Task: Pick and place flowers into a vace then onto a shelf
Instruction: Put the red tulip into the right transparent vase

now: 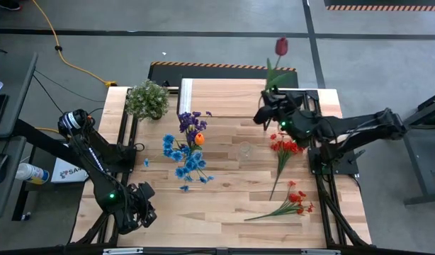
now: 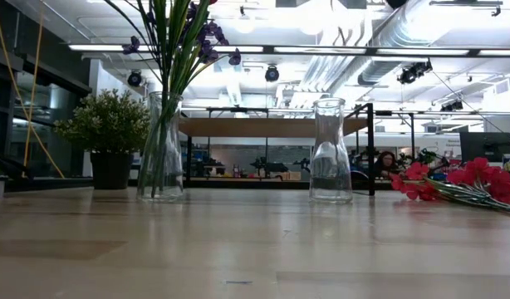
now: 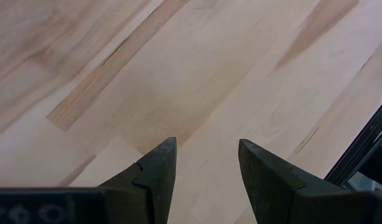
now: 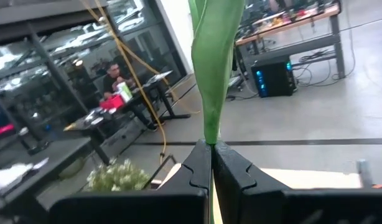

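Note:
My right gripper [image 1: 264,113] is over the far part of the table, shut on a dark maroon flower [image 1: 281,47] whose bloom stands past the far edge. A glass vase [image 2: 161,149] holds blue, purple and orange flowers [image 1: 188,145]. An empty glass vase [image 1: 244,150] stands upright on the tabletop beside it. Red flowers [image 1: 285,146] and orange-red flowers [image 1: 295,202] lie flat on the table's right side. The shelf [image 2: 272,126] stands at the far edge. My left gripper [image 3: 203,168] is open above bare wood at the near left corner [image 1: 143,212]. My right gripper pinches the maroon flower's green stem and leaf [image 4: 209,134] between its two shut fingertips [image 4: 197,165]. The fingers come at it roughly level, pointing toward the far side. The flower is lifted clear and rises above the fingers, with its bloom out of the wrist view.
A bushy pale-green potted plant [image 1: 148,99] sits at the far left of the table, also in the low view [image 2: 110,133]. Black frame rails [image 1: 324,184] run along both table sides. Bare wood lies between the two vases and the near edge. People sit in the room beyond [image 4: 113,78].

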